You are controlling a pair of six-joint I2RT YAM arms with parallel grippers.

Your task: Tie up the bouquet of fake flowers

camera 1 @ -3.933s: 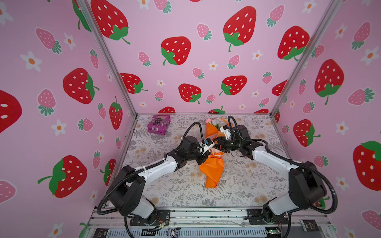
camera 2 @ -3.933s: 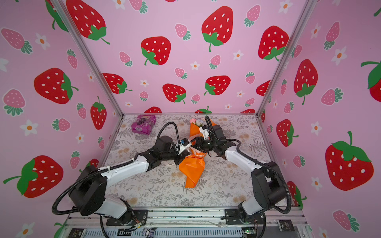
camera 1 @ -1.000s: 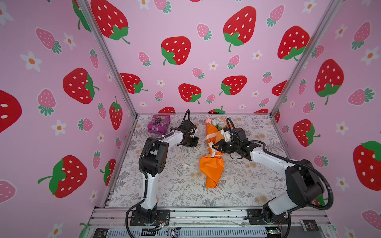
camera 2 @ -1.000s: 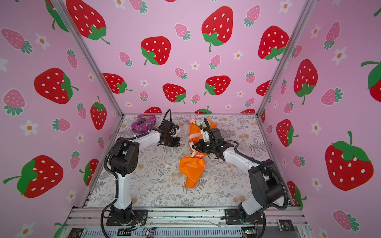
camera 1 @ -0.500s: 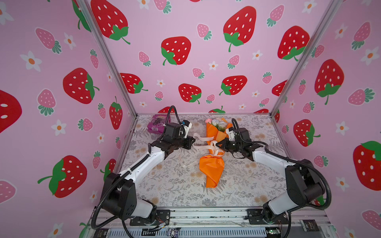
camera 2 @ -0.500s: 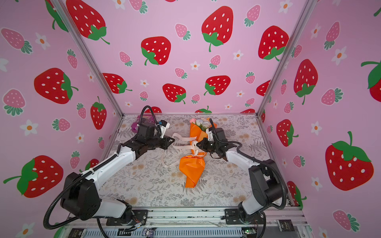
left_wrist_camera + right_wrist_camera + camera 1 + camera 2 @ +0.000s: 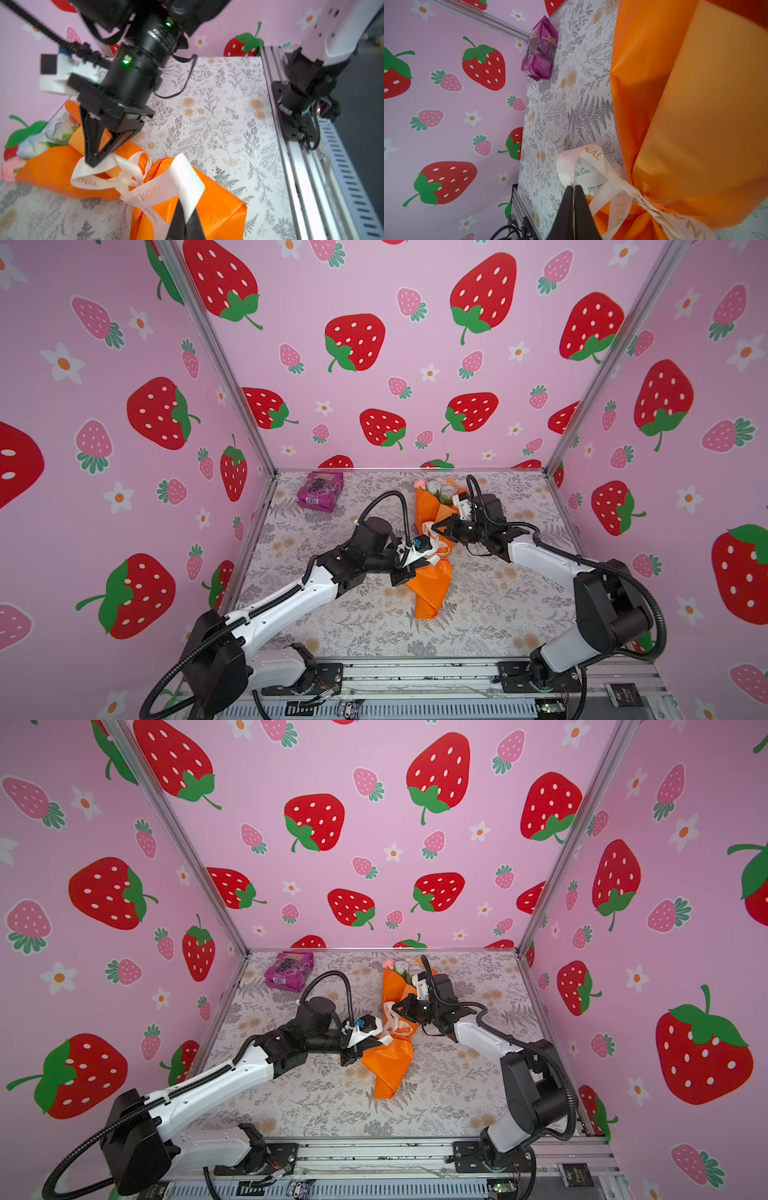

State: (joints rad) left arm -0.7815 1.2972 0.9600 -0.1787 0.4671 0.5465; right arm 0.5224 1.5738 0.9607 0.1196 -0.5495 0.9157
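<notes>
Where the floral-print worktop (image 7: 374,626) meets the three pink strawberry walls (image 7: 374,364), the corners close it in at the back and sides, and a metal rail (image 7: 415,672) runs along the front edge. A purple packet (image 7: 320,491) lies in the far left corner, well apart from everything else. The near half of the worktop is open but for the bouquet's tail and the arms reaching over it. The bouquet (image 7: 432,585) lies about the middle in both top views, flower heads toward the back wall and pointed end toward the rail. Its orange paper is pinched to a waist partway down, with a cone above and a creased tail below; pale pink and white heads peep from the top. A cream printed ribbon (image 7: 145,193) is knotted round the waist, with a loop and loose ends. The left fingers (image 7: 180,224) are together on one flat ribbon end, over the tail. The right fingers (image 7: 564,212) are pinched on the loop, on the heads' side of the knot.
</notes>
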